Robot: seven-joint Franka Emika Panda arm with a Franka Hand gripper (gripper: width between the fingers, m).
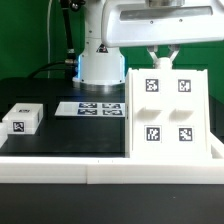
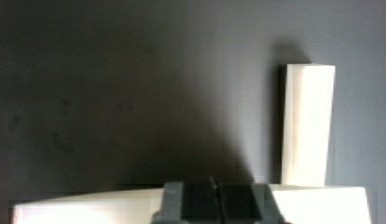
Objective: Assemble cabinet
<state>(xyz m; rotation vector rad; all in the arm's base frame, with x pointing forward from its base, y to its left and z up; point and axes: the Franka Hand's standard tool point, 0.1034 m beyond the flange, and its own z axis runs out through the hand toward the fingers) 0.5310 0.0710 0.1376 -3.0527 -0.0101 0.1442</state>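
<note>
Wrist view: fingers [image 2: 186, 200] cut off @ frame edge, at cabinet [image 2: 83, 208] rim, contact unclear.

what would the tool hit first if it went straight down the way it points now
The cabinet: the tool points straight down at its top edge, so that edge would likely come first. Whether it already touches is unclear from these views.

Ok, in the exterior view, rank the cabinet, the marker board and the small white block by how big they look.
Largest: cabinet.
Then marker board and small white block, too alike to rank.
</note>
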